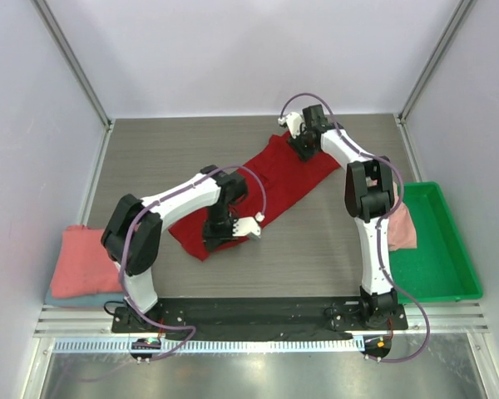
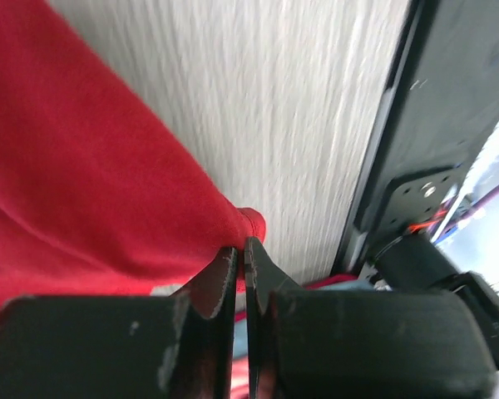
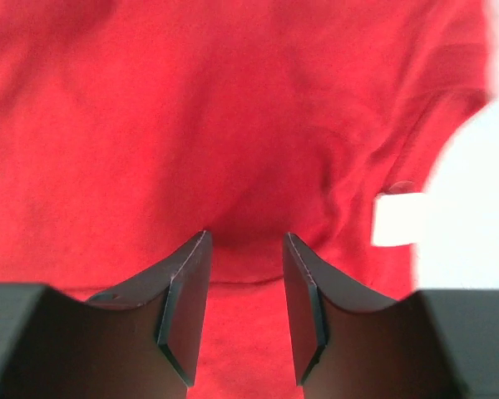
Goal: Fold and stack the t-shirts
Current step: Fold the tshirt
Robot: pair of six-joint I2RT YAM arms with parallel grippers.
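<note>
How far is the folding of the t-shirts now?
Done: a folded salmon-pink t-shirt on a blue-grey one, far left. In hand: left gripper pinches the red t-shirt; right gripper open above it. Left: a crumpled pink t-shirt at the green tray.

Counts by kind:
1 deep red t-shirt [image 1: 283,179], 2 salmon-pink t-shirts [image 1: 83,259] [image 1: 402,226], 1 pale blue-grey t-shirt [image 1: 75,299], 1 green tray [image 1: 437,258], 2 arms [image 1: 183,195] [image 1: 370,241].
</note>
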